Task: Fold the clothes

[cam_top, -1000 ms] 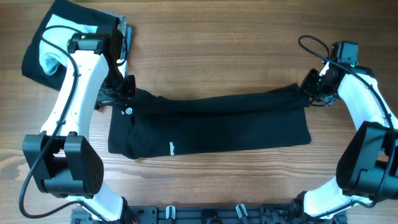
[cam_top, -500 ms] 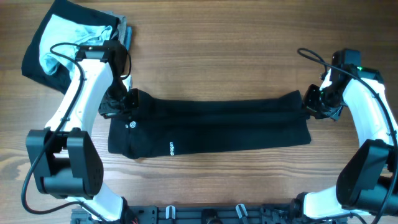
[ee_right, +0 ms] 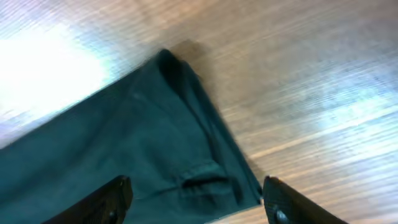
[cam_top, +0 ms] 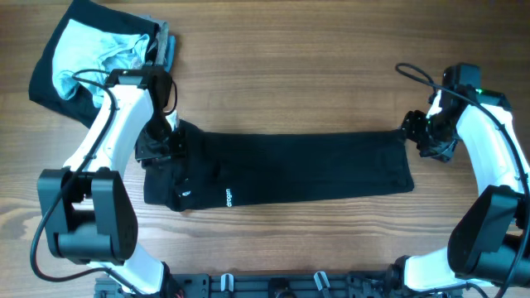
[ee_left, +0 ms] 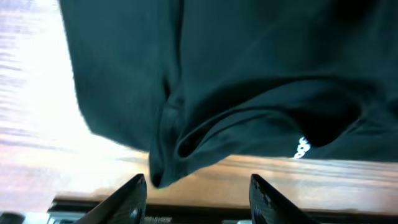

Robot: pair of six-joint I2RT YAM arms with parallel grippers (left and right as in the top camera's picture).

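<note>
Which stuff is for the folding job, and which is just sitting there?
For the job: long black garment; pile of pale-blue and black clothes; left gripper and right gripper, both open.
Just there: wooden table; black rail at its near edge.

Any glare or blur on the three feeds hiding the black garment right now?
Overhead: sharp, evenly lit, though the black garment shows little fold detail. Left wrist: glare bleaches the table at left. Right wrist: similar glare upper left, slightly soft.
</note>
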